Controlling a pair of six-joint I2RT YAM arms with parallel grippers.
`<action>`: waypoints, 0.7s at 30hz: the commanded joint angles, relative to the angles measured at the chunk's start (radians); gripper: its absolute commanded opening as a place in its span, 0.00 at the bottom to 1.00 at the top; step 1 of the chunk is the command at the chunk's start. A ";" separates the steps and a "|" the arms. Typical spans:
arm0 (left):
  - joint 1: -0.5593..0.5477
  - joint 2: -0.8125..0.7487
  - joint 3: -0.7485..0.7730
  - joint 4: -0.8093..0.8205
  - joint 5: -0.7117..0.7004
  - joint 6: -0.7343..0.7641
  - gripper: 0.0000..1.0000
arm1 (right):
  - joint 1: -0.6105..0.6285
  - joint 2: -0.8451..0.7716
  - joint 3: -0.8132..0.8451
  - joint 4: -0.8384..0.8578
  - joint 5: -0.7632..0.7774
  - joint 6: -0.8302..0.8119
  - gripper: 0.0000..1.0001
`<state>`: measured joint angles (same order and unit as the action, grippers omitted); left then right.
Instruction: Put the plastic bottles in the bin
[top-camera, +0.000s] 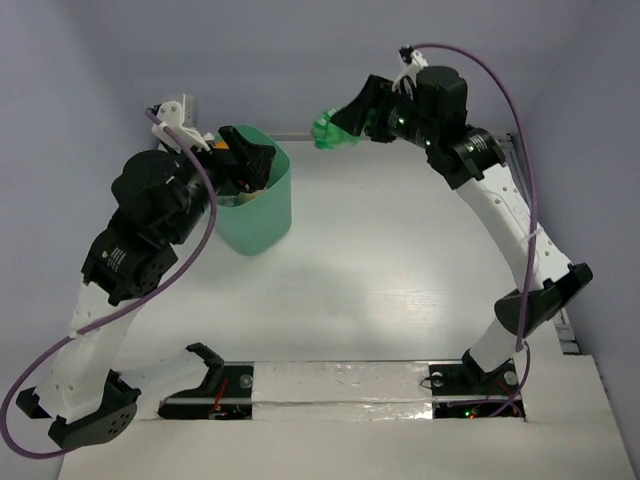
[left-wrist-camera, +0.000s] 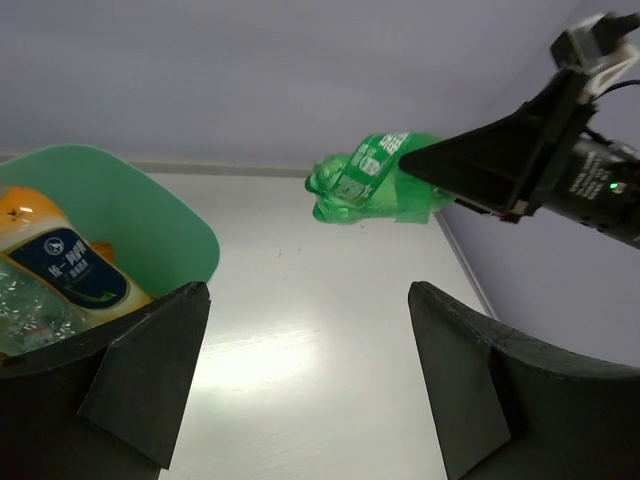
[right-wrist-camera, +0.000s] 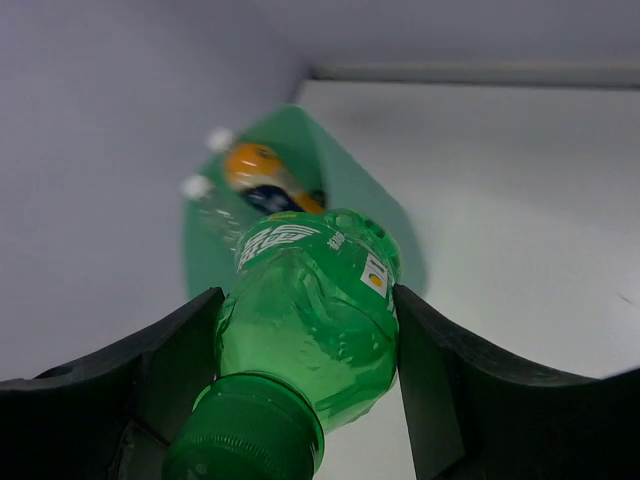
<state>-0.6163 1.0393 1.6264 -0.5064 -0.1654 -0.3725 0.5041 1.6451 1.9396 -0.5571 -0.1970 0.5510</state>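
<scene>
My right gripper (top-camera: 347, 124) is shut on a crumpled green plastic bottle (top-camera: 330, 130), lifted above the far middle of the table, right of the bin. In the right wrist view the green bottle (right-wrist-camera: 310, 320) sits cap-near between both fingers (right-wrist-camera: 180, 350). The mint-green bin (top-camera: 265, 215) stands at the far left. My left gripper (top-camera: 250, 160) hovers open over its rim with nothing between its fingers (left-wrist-camera: 150, 370). Inside the bin (left-wrist-camera: 150, 210) lie an orange bottle with a dark blue label (left-wrist-camera: 60, 260) and a clear bottle (left-wrist-camera: 25, 315).
White tabletop (top-camera: 400, 280) spreads between the arms. A grey back wall (top-camera: 300, 60) rises just behind the bin. Both arm bases and a taped strip (top-camera: 340, 385) line the near edge. A purple cable (top-camera: 515, 110) loops from the right arm.
</scene>
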 joint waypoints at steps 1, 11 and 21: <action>-0.007 -0.039 0.050 0.025 -0.062 0.014 0.78 | 0.092 0.083 0.196 0.103 -0.053 0.105 0.47; -0.007 -0.076 0.075 -0.006 -0.097 0.038 0.84 | 0.232 0.456 0.645 0.037 0.034 0.165 0.53; -0.007 -0.064 0.092 -0.012 -0.140 0.058 0.98 | 0.252 0.415 0.641 0.118 0.024 0.179 0.96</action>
<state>-0.6163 0.9737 1.6718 -0.5434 -0.2768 -0.3367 0.7479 2.1860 2.5328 -0.5507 -0.1780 0.7273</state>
